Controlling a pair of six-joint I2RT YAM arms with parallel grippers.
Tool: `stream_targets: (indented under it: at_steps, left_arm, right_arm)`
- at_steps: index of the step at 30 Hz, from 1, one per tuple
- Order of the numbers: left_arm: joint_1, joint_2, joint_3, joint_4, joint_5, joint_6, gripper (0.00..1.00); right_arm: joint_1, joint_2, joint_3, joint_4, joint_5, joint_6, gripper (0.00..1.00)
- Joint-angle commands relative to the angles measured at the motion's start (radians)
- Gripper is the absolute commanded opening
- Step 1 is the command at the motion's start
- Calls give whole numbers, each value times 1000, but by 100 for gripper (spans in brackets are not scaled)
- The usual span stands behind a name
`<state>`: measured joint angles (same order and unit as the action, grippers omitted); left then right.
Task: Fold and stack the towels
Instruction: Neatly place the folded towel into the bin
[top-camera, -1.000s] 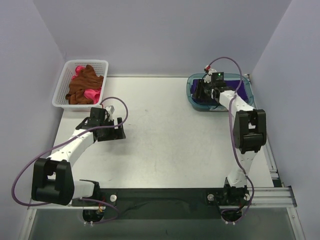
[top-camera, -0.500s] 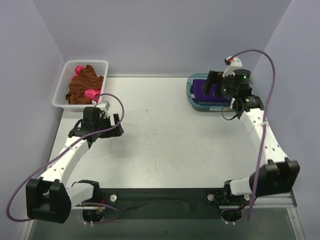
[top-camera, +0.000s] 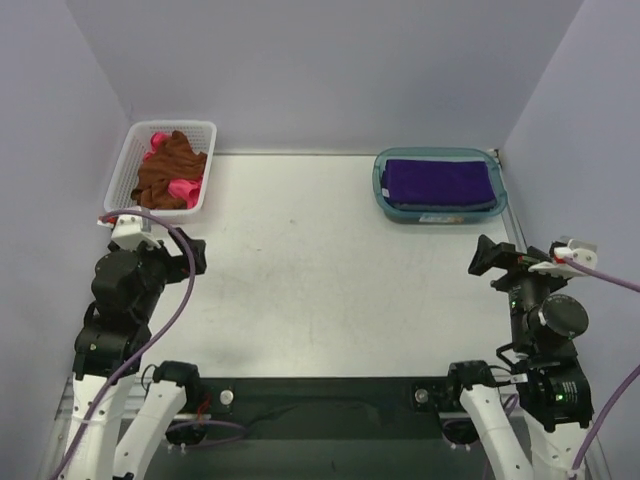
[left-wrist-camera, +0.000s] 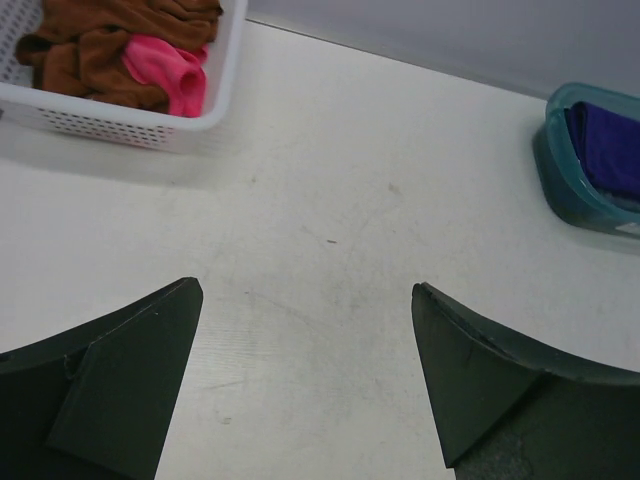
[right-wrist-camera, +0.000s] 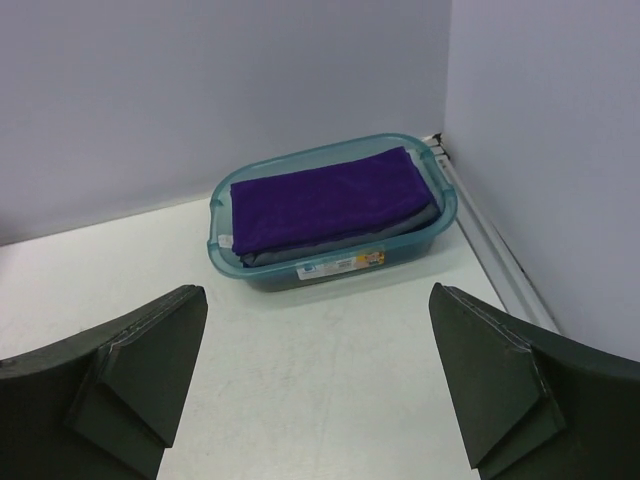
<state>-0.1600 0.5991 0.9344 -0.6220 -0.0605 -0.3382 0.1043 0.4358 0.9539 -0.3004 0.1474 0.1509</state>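
Both arms are drawn back to the near edge, one at each side of the table (top-camera: 320, 270). L gripper (left-wrist-camera: 306, 288): fingers wide apart, only tabletop showing between them. R gripper (right-wrist-camera: 318, 291): same, fingers spread wide, holding nothing.

The towels sit in two places. Far right corner: a teal tub (right-wrist-camera: 425, 248) with a purple towel (right-wrist-camera: 325, 197) folded flat on top, covering approx the whole opening. Under it a grey towel (right-wrist-camera: 262, 257) shows as a thin edge along the front and right side (cannot tell if more lie below). The tub has a small label (right-wrist-camera: 340, 265) on its near wall.

Far left corner: a white basket (left-wrist-camera: 120, 125) w/ a brown towel (left-wrist-camera: 100, 40) crumpled in a heap, unfolded, and a pink towel (left-wrist-camera: 165, 70) bunched against it. In the top view pink pokes out at both the far and near ends of the basket, so cannot tell whether that is one pink piece or two.

L gripper is near the basket's near end, not touching it. R gripper faces the tub from well apart. The tabletop is white w/ a few faint scuff marks.
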Motion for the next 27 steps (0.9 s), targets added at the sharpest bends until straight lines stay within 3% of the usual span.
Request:
stream_targets:
  at_steps: [1,7,11,16,22,27]
  left_arm:
    - [4,-71,14,-134,-188,-12,97]
    - [-33,-140,-67,-157,-302,-47,97]
    - [-73,-192,-141,-137,-332,-68,97]
    - [-127,-317,-242,-56,-360,-59,97]
    - [-121,-550,-344,47,-355,-32,98]
    - [-85,-623,-381,68,-325,-42,97]
  right_arm:
    - [-5,-160,-127,-49,78,12,100]
    - [-3,-431,-320,-55,14,-71,100]
    - [-2,-548,-429,-86,43,-19,100]
    - [0,-546,-399,-101,83,-27,100]
    - [3,-557,-388,-120,61,-17,100]
    - [3,-559,-380,-128,52,-16,100]
